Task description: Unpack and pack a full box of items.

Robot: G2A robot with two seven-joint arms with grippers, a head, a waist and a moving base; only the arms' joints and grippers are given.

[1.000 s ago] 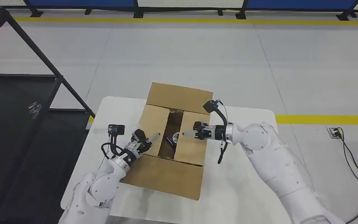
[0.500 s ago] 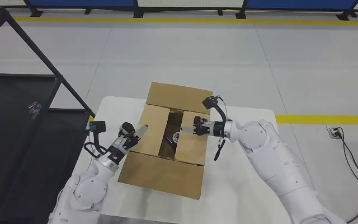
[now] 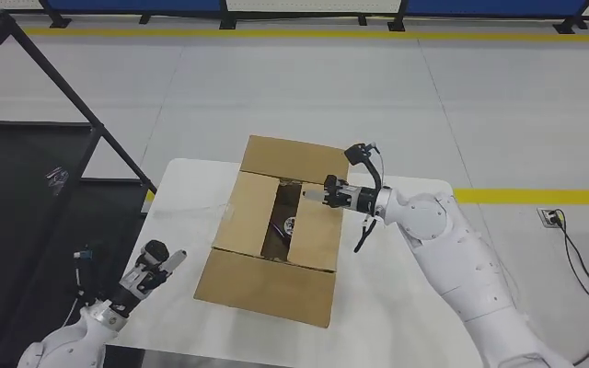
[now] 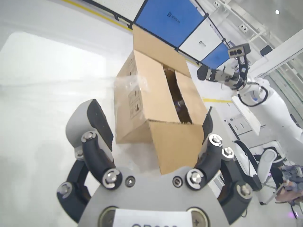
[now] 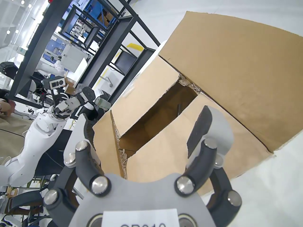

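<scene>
A brown cardboard box stands in the middle of the white table. Its far flap is folded back, and the two inner flaps leave a gap with dark items inside. My right gripper hovers open over the right inner flap with nothing between its fingers. My left gripper is open and empty at the table's near left corner, well away from the box. A crumpled strip of clear tape clings to the box's left side.
A black metal frame stands off the table's left side, close to the left arm. Bare table lies to the right of the box and along its left side.
My left arm has drawn back from the box's left flap to the near left corner of the table. My right gripper has shifted slightly towards the far side of the box.
</scene>
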